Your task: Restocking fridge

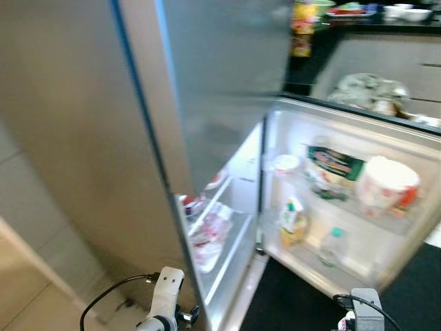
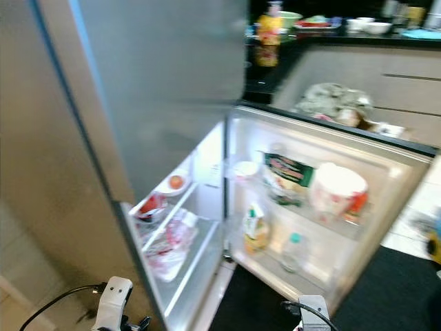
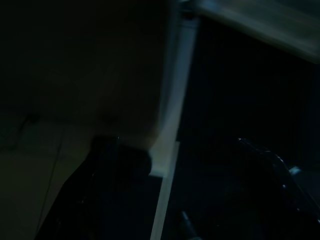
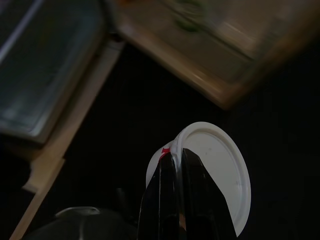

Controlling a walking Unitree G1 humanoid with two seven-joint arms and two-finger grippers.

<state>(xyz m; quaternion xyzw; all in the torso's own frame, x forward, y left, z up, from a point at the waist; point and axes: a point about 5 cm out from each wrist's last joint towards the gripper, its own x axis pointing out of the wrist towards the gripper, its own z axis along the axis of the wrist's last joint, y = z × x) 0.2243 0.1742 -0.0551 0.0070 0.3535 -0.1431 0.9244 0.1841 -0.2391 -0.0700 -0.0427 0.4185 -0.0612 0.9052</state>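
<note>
No lettering could be read anywhere in these blurred views.
A dark green package (image 2: 288, 169) on the upper shelf of the open fridge door (image 2: 386, 207) carried a red and white label, but its characters were smeared beyond reading. The white tub (image 2: 335, 189) beside it bore red markings with no legible word, and the yellow bottle (image 2: 269, 31) on the dark counter (image 2: 358, 40) behind showed only bands of colour.
</note>
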